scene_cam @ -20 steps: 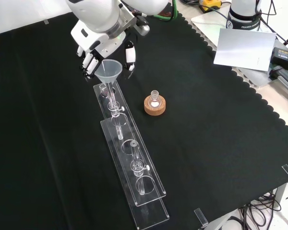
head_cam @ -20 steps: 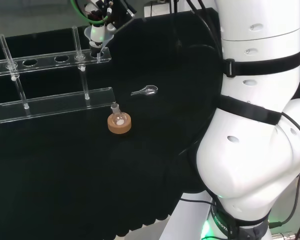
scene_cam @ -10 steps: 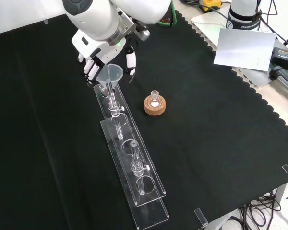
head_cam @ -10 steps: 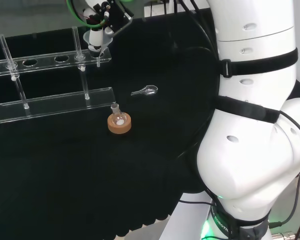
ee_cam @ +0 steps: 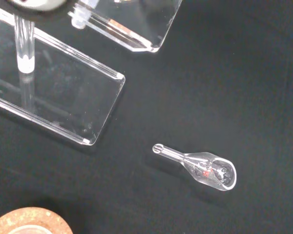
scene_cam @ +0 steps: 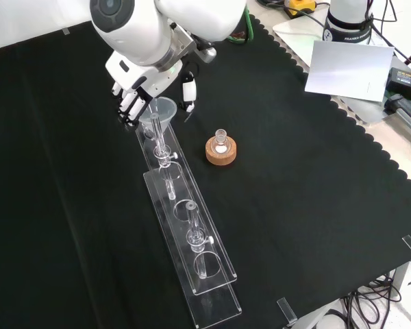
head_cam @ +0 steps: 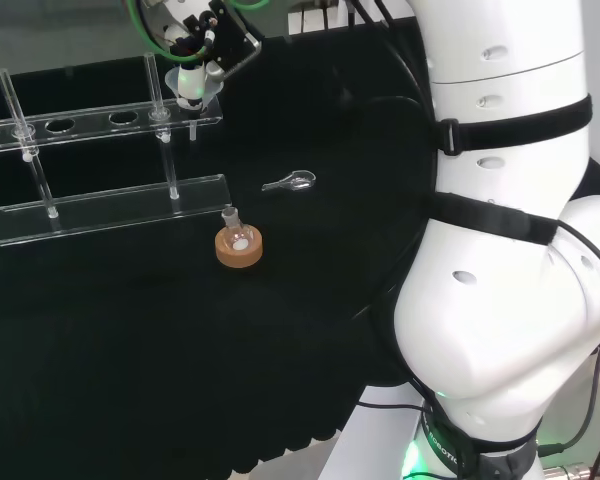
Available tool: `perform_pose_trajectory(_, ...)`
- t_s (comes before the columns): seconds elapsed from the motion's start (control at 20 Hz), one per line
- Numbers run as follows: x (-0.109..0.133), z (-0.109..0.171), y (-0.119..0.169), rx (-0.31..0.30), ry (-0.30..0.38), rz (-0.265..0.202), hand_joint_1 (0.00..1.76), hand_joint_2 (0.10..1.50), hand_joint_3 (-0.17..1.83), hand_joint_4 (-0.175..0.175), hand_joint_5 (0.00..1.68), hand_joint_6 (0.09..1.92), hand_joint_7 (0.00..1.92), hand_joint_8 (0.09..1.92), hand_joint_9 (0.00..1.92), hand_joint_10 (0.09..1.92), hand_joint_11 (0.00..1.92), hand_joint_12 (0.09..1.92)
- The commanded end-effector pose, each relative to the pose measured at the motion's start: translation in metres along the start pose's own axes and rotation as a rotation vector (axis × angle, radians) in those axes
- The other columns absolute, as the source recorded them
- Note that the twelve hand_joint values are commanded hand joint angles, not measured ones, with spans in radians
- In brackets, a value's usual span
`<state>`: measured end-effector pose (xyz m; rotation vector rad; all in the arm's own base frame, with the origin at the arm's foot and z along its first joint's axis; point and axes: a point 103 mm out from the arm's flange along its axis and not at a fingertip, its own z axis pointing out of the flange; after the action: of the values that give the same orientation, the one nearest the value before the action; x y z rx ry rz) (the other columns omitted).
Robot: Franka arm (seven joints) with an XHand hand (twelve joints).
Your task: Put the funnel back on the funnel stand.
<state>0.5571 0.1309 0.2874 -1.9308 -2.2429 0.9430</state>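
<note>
In the front view, the clear funnel stand (scene_cam: 185,226) is running from the lower middle of the frame up toward the upper left, its nearest end lying closest to the camera on the black cloth of the desk (scene_cam: 315,205). Right of the stand's far half, near the frame's centre, a small glass flask (scene_cam: 220,138) is sitting upright in a cork ring (scene_cam: 220,152). At the stand's far end, in the upper left, the clear funnel (scene_cam: 157,114) is standing upright with its stem down through the last hole of the top rail and its cone just above that rail. The hand (scene_cam: 135,92) is hanging right behind the cone, its fingers (scene_cam: 127,103) lying curled close by the rim on the left and its thumb (scene_cam: 189,89) on the right; whether they are touching the funnel cannot be told. A white arm link (scene_cam: 133,27) is rising above it.

In the head view, the funnel (head_cam: 193,92) is sitting at the right end of the stand (head_cam: 100,200) in the upper left, under the hand (head_cam: 185,40). A clear glass scoop (head_cam: 292,181) is lying on the cloth right of the stand and beyond the cork ring (head_cam: 239,247).

In the wrist view, the scoop (ee_cam: 200,167) is lying apart from the stand's base corner (ee_cam: 78,97).
</note>
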Motion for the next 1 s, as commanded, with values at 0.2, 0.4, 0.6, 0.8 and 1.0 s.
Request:
perform_pose_trajectory(0.2, 0.0, -0.006, -0.014, -0.024, 0.004, -0.002, 0.66, 0.65, 0.46, -0.018, 0.21, 0.09, 0.0, 0.31, 0.16, 0.69, 0.1, 1.43)
perform_pose_trajectory(0.4, -0.005, -0.009, -0.032, -0.047, 0.027, 0.003, 0.63, 0.64, 0.42, -0.017, 0.17, 0.09, 0.0, 0.22, 0.11, 0.71, 0.05, 1.45)
perform_pose_trajectory(0.6, -0.015, -0.015, -0.059, -0.105, 0.059, 0.024, 0.63, 0.65, 0.39, -0.022, 0.17, 0.09, 0.0, 0.35, 0.14, 0.72, 0.06, 1.46)
perform_pose_trajectory(0.8, -0.03, -0.018, -0.088, -0.159, 0.091, 0.056, 0.63, 0.66, 0.37, -0.026, 0.18, 0.09, 0.0, 0.46, 0.18, 0.72, 0.09, 1.46)
perform_pose_trajectory(1.0, -0.042, -0.016, -0.114, -0.184, 0.128, 0.094, 0.64, 0.66, 0.37, -0.029, 0.2, 0.09, 0.0, 0.54, 0.22, 0.71, 0.12, 1.45)
